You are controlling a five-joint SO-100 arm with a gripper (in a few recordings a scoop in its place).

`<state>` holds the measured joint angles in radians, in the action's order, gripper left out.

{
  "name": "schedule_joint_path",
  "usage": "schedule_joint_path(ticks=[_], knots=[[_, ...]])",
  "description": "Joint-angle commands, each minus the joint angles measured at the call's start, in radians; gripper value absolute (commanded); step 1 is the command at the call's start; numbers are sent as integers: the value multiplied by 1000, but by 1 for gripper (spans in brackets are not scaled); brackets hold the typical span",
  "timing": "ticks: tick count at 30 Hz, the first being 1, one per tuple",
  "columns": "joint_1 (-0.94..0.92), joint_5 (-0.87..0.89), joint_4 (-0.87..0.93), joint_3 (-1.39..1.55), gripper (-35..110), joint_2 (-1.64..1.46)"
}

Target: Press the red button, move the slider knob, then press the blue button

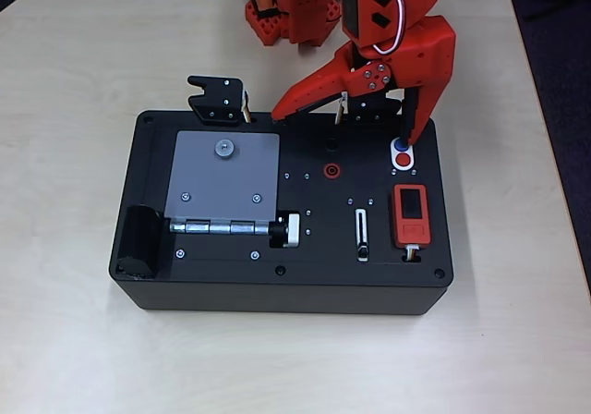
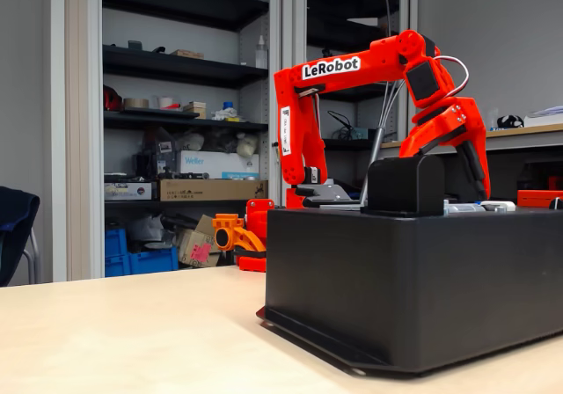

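In the overhead view a white oval plate [image 1: 404, 153] on the black box [image 1: 277, 285] carries the blue button [image 1: 400, 143] above the red button [image 1: 404, 161]. My red gripper [image 1: 343, 126] is open wide. One finger [image 1: 295, 100] reaches left along the box's far edge. The dark-tipped finger [image 1: 412, 123] points down, its tip right at the blue button's upper right edge; contact cannot be told. The slider knob [image 1: 363, 249] sits at the near end of its white-rimmed slot [image 1: 362, 229]. From the fixed view's side angle, the arm [image 2: 352, 69] bends down behind the box.
On the box are a grey hinged plate [image 1: 222, 178], a silver-and-black cylindrical knob [image 1: 287, 231], a red-ringed socket [image 1: 331, 169] and an orange-red device with a black screen [image 1: 411, 213]. A black bracket [image 1: 219, 98] stands at the far edge. Light wooden table [image 1: 74, 340] surrounds the box.
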<state>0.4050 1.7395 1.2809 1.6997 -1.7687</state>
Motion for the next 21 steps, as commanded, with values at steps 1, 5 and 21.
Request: schedule_joint_path(ticks=[1,5,21], knots=[[2,-18,43,-63,76,-21],[-14,-64,77,-147,76,-5],[-87,-181,12,-141,20,-130]])
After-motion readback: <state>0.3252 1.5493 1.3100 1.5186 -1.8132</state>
